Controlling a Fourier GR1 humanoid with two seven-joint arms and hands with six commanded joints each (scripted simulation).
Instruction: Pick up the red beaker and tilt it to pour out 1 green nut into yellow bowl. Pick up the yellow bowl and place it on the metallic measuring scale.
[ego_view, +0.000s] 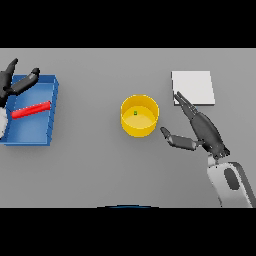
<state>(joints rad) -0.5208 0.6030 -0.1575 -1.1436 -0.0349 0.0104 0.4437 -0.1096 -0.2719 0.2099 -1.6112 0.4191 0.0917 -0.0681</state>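
The yellow bowl (139, 116) stands upright at the table's middle with one small green nut (135, 113) inside it. My right hand (201, 129) is open just right of the bowl, thumb toward it, not touching. The red beaker (31, 110) lies on its side inside a blue tray (54, 107) at the far left. My left hand (16, 82) is open over the tray's far left corner, above the beaker and apart from it. The metallic measuring scale (193, 87) is a flat light square at the back right, just beyond my right hand's fingertips.
The blue tray's walls rise around the beaker at the table's left edge. Bare grey table lies in front of the bowl and between the tray and the bowl.
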